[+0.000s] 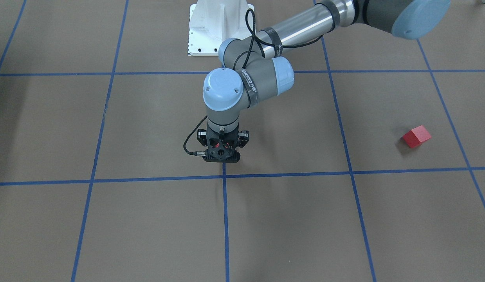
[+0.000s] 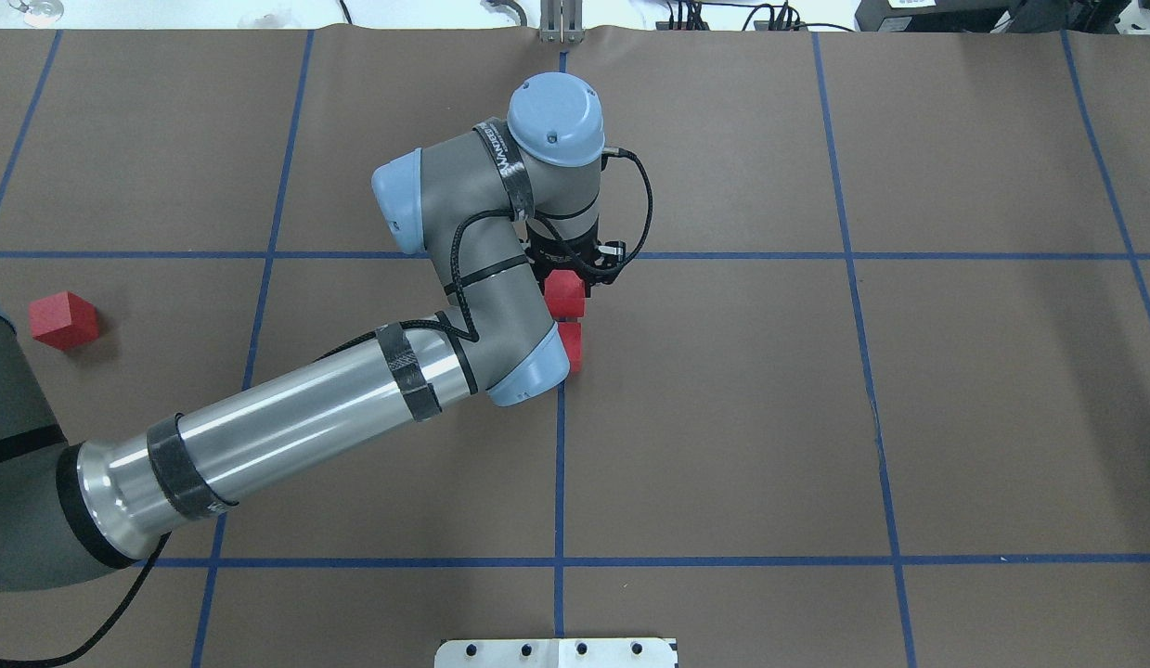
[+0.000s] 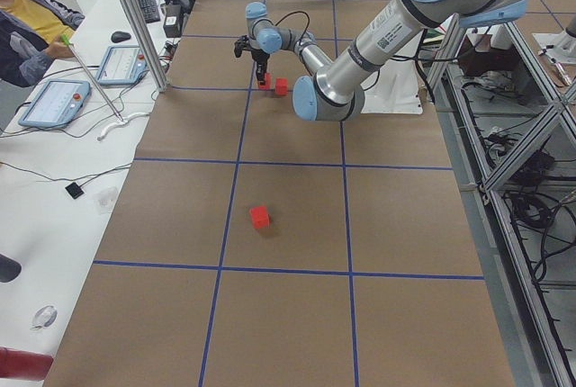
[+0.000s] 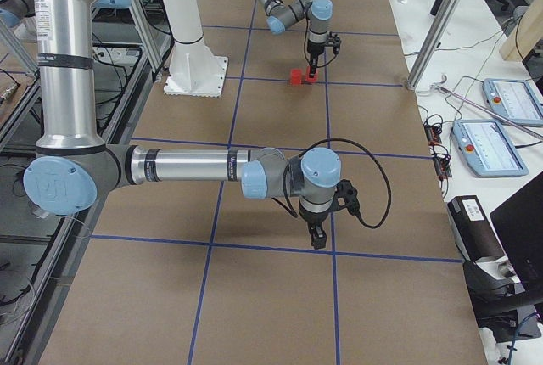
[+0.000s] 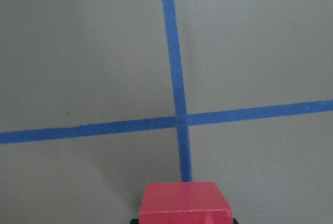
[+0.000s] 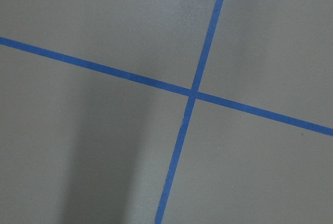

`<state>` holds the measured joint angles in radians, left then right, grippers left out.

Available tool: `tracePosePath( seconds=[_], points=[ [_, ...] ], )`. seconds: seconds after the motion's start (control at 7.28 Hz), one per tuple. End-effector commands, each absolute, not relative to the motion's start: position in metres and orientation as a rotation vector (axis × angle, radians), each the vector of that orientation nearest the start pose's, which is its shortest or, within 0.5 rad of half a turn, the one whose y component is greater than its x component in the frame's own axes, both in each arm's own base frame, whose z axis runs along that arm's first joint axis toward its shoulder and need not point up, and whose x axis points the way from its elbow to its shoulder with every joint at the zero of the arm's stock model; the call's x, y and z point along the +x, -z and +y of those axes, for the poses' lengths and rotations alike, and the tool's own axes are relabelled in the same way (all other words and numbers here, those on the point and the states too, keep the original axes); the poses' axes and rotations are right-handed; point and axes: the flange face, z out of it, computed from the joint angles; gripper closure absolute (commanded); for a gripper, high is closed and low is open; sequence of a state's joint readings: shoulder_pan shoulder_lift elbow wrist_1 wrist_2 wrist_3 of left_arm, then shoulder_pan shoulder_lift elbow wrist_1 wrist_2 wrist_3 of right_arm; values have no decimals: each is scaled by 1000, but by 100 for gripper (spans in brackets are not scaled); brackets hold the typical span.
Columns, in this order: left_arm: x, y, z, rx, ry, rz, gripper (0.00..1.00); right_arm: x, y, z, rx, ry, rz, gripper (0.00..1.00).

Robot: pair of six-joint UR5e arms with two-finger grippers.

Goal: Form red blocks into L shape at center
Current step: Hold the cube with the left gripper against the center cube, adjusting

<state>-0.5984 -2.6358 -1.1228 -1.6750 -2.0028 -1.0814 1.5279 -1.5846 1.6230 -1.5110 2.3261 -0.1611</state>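
Center [image 2: 630, 315] shows your left gripper [image 2: 567, 276] clenched on one red block [image 2: 565, 297], a second block [image 2: 573, 343] just beside it and the third block [image 2: 64, 320] well apart, while the right gripper [image 4: 316, 236] is empty, though whether open or closed I cannot tell; they look light, stiff and matte, so pinch flat opposite faces.

red blocks [image 2: 64, 320], brown surface [image 2: 723, 417], blue grid [image 2: 723, 560]

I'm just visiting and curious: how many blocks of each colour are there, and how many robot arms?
red blocks: 3
blocks of any other colour: 0
robot arms: 2
total: 5
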Motion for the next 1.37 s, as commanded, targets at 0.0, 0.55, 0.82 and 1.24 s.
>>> tracePosePath(
  seconds=[0.0,0.55,0.82,1.24],
  points=[
    [637,-147,-536,2,-47,815,91,44,-634,-495,140,232,-749,0],
    [636,-148,-537,-1,-43,811,86,44,-631,-498,140,219,-749,0],
    [636,-150,-537,-10,-24,810,86,44,-631,-498,139,218,-749,0],
    [636,-151,-537,-18,-3,809,79,44,-630,-500,142,219,-749,0]
  ],
)
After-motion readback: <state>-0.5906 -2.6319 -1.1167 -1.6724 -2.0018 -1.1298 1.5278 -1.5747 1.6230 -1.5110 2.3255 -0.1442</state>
